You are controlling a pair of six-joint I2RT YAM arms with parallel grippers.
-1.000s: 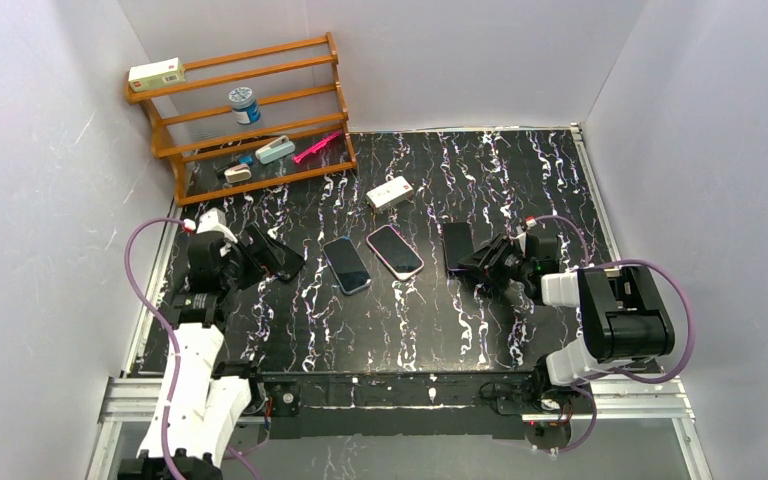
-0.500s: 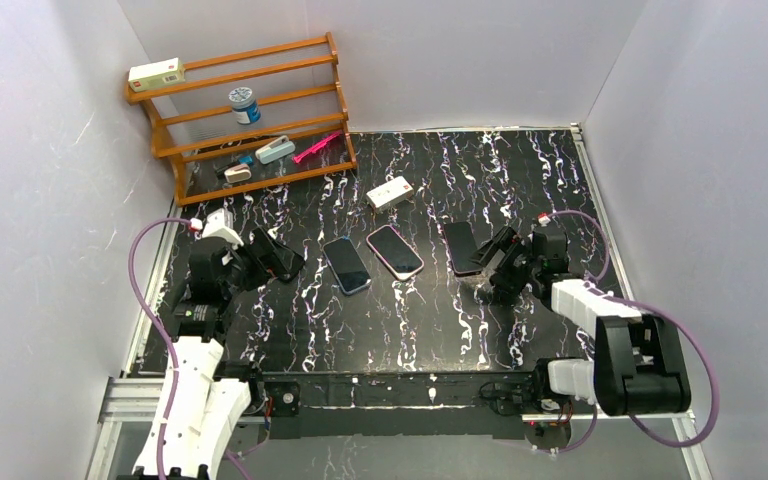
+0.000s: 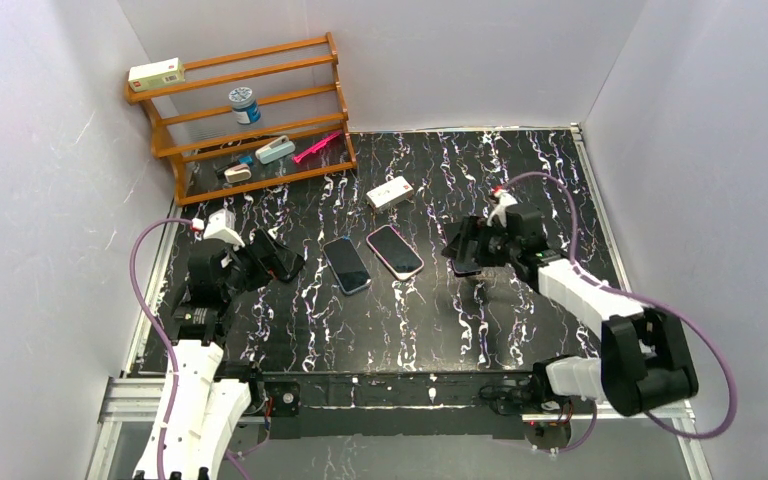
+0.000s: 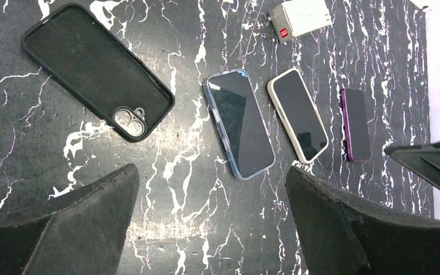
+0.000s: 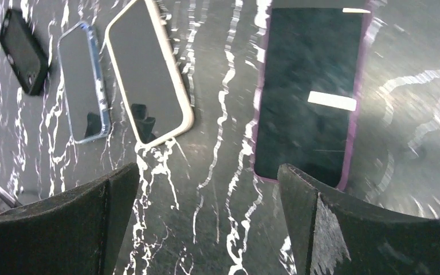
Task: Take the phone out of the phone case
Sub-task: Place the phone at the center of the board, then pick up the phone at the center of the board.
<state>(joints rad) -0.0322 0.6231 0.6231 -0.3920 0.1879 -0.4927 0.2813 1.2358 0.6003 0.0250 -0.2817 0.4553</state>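
Note:
An empty black phone case (image 4: pixel 97 71) lies at the left. To its right lie a phone in a clear blue case (image 3: pixel 346 264), a phone in a cream case (image 3: pixel 394 251) and a purple-edged phone (image 5: pixel 309 91), all screen up. My left gripper (image 3: pixel 272 256) is open and empty, hovering above the table near the black case, which it mostly hides in the top view. My right gripper (image 3: pixel 468 250) is open and empty, hovering over the near end of the purple phone; its right finger (image 5: pixel 344 229) overlaps that phone's near edge in the right wrist view.
A wooden rack (image 3: pixel 240 110) with a white box, a blue-lidded jar and small items stands at the back left. A small white box (image 3: pixel 390 191) lies behind the phones. Grey walls close in the left, right and far sides.
My right arm has risen a little and opened its gripper, which was already by the purple phone. The left arm has barely moved.

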